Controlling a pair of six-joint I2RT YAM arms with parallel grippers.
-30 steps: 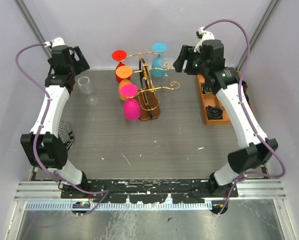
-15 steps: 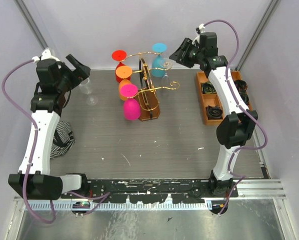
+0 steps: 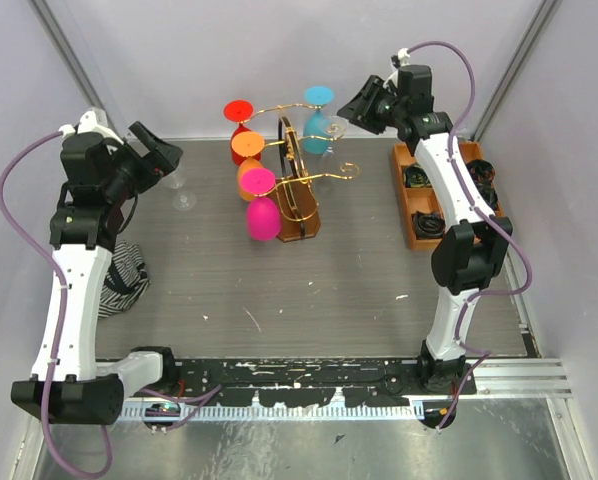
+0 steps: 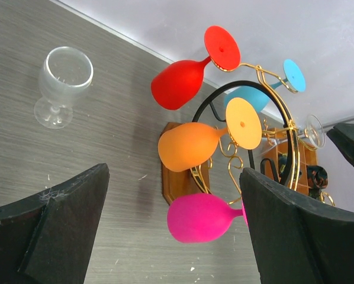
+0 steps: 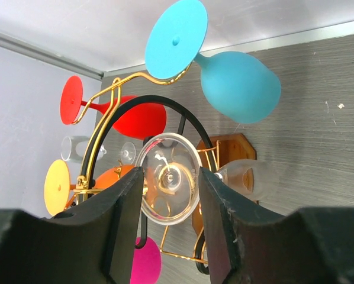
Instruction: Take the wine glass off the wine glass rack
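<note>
The foot of the wine glass (image 5: 168, 184) slips at both sides behind the right gripper (image 5: 171, 175), so contact cannot be told; from above, at 1 o'clock of the wine glass rack (image 3: 304, 222), the glass is barely traceable

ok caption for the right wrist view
Right tool brackets the foot of the clear wine glass hanging on the wine glass rack.

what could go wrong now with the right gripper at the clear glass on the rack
1. The right gripper flanks only the thin round foot of the clear glass; that smooth edge may slip from the pads.
2. Gold wire of the rack runs right behind that foot, so a finger could catch it and drag the rack.
3. The blue glass hangs close by and may get knocked.
</note>
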